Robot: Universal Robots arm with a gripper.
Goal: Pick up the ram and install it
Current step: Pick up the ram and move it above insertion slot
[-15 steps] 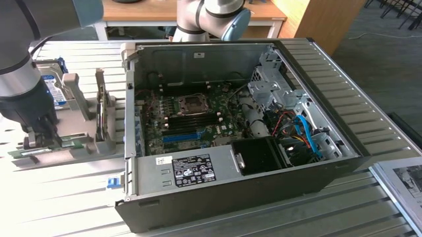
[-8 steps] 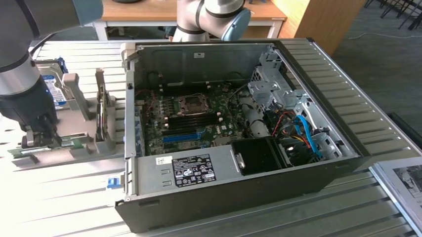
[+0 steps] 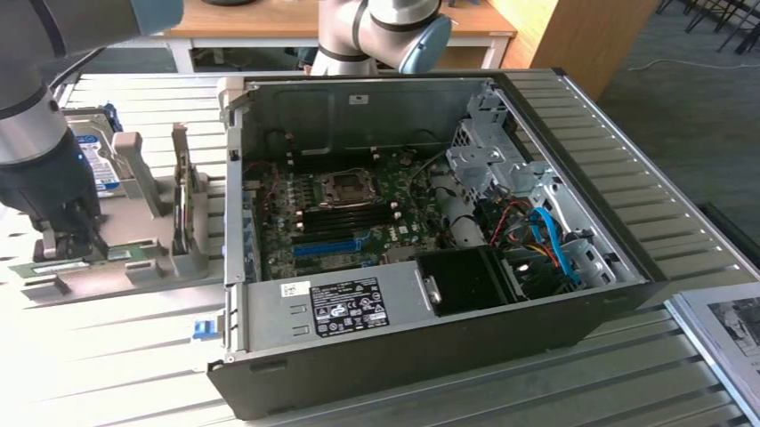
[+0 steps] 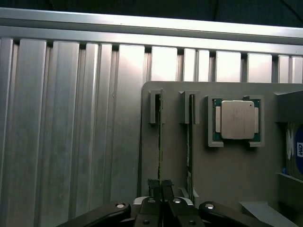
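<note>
In the wrist view two ram sticks stand on edge in slots of a grey holder (image 4: 227, 165). My gripper (image 4: 160, 188) is shut on the ram (image 4: 159, 137), its two dark fingers pressed against the thin green board from either side. The second ram stick (image 4: 190, 137) stands in the neighbouring slot. In the exterior view my gripper (image 3: 68, 242) reaches down onto the holder (image 3: 131, 267) at that view's left, where a green ram edge (image 3: 48, 268) shows. The open computer case (image 3: 416, 240) holds the motherboard with its dark memory slots (image 3: 347, 214).
A square silver processor chip (image 4: 235, 119) lies in a holder pocket beside the sticks. A hard drive with a blue label (image 3: 98, 158) stands in the back end of the holder. A second robot arm (image 3: 380, 31) stands beyond the case. Everything rests on a ribbed metal table (image 4: 71, 132).
</note>
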